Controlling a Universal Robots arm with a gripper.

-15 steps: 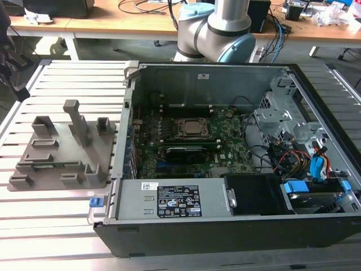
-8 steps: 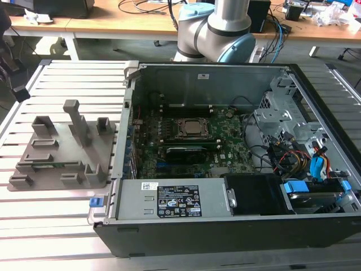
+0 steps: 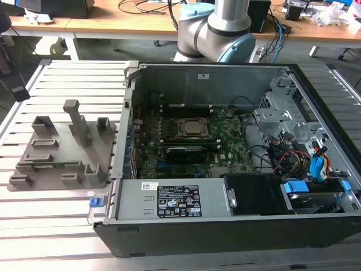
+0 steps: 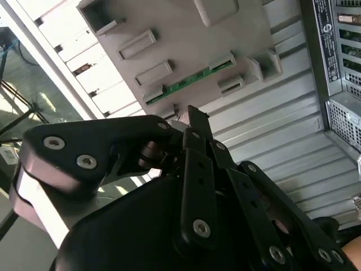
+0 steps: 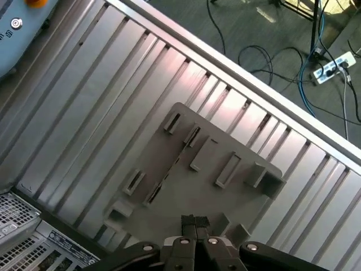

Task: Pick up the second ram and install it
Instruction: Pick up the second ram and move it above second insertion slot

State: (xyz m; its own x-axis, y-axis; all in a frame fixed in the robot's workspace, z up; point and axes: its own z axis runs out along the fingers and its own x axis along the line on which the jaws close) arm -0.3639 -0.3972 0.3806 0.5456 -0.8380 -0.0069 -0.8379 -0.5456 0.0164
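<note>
slatted metal table (image 3: 56,220) is carrying an open case (image 3: 225,240) and, at its nine o'clock in the exterior view, a grey holder (image 3: 84,155). the ram (image 4: 189,82) is sitting edge-up in a holder slot. likely light, stiff and fragile, it is asking for a grip on its long edges. the gripper (image 5: 196,221) is hovering above, closed tight, holding nothing. a white label (image 3: 179,200) is showing on the case, print unread.

even, bright room light; pale glare on the ribbed table (image 5: 186,84); computer case (image 3: 203,84) dim inside
</note>
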